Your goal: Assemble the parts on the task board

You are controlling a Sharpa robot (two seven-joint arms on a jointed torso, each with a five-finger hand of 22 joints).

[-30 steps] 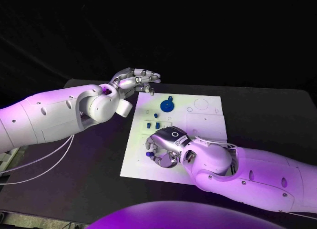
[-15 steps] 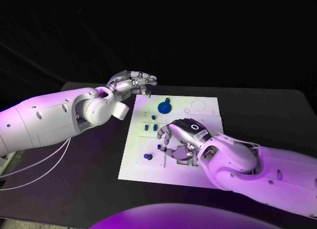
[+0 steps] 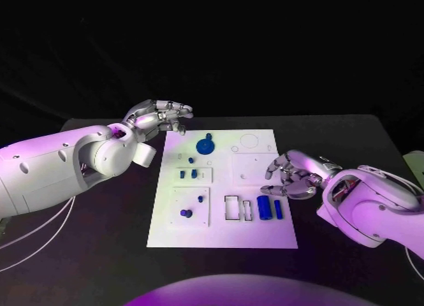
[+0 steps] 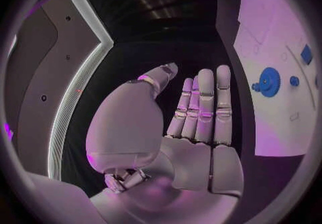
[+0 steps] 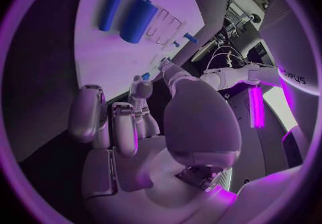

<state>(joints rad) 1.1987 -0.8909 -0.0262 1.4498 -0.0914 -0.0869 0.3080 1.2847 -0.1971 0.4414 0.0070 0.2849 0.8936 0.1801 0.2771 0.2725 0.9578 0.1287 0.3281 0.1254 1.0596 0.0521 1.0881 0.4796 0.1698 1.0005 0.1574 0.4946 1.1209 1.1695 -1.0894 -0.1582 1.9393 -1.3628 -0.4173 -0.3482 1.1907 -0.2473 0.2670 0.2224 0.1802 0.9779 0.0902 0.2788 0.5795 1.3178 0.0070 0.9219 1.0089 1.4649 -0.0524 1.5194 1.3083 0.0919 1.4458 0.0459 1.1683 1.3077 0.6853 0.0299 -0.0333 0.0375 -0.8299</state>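
The white task board lies in the middle of the black table. A blue gear sits near its far edge, and several small blue parts are spread down its left half. Two blue cylinders lie side by side near the board's right edge, in front of my right hand. That hand hovers at the edge with fingers apart and holds nothing. My left hand hangs over the board's far left corner, also holding nothing. The left wrist view shows its fingers straight, with the gear beyond them. The cylinders appear in the right wrist view.
Rectangular slots are cut in the board beside the cylinders. Bare black table surrounds the board on all sides. My white left forearm reaches over the table's left part.
My right hand has drawn back from the board's near middle to its right edge, uncovering two blue cylinders on the board. The left hand stays by the far left corner. The camera shifted.
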